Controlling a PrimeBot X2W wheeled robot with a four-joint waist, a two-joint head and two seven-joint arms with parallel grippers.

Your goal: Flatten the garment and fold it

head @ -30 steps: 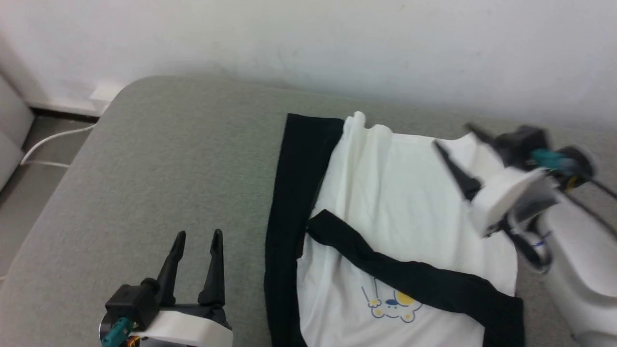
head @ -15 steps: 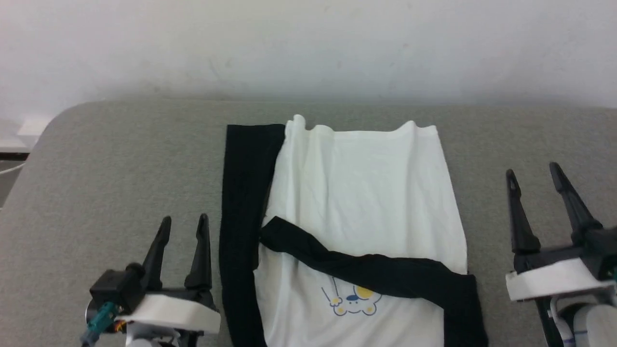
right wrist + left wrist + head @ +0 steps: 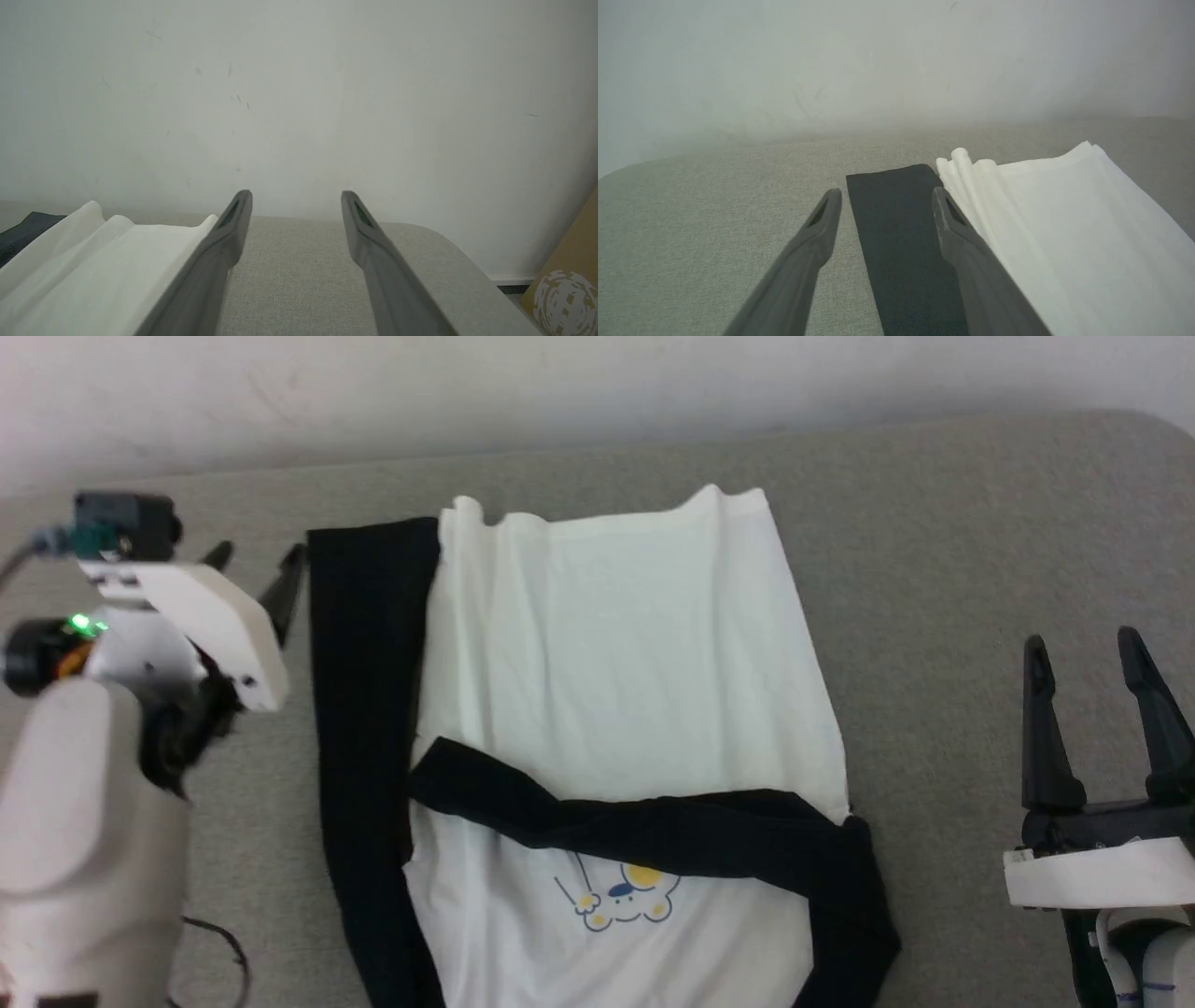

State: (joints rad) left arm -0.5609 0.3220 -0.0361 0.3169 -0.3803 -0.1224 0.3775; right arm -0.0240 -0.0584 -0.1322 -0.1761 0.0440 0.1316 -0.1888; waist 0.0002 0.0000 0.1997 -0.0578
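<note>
- Grey cushion (image 3: 934, 569): the reference surface; every position below is given against it.
- Far left of the cushion: left gripper (image 3: 261, 558), fingers spread apart, nothing held. In the left wrist view the end of the left sleeve (image 3: 359, 663) lies between the fingers. Contact with the cloth cannot be told.
- Middle of the cushion: shirt (image 3: 616, 644), white body up, hem (image 3: 607, 518) toward the cushion's far edge, print (image 3: 618, 896) toward its near edge.
- Left sleeve: a flat black strip along the body's left side. It is judged thin, limp and light. Pinch its end low, close to the cushion; expect it to droop and trail once lifted.
- White body: shallow lengthwise creases, with the hem bunched at its left corner. The cloth is likely to cling to the cushion's weave rather than slide. Take it at the hem corners or shoulders, not mid-panel, and pull evenly.
- Second sleeve (image 3: 653, 831): wrinkled, lying crosswise over the chest just above the print. Grip near the cuff to lay it straight.
- Near right of the cushion: right gripper (image 3: 1083, 642), over bare cushion, fingers spread apart, empty.
</note>
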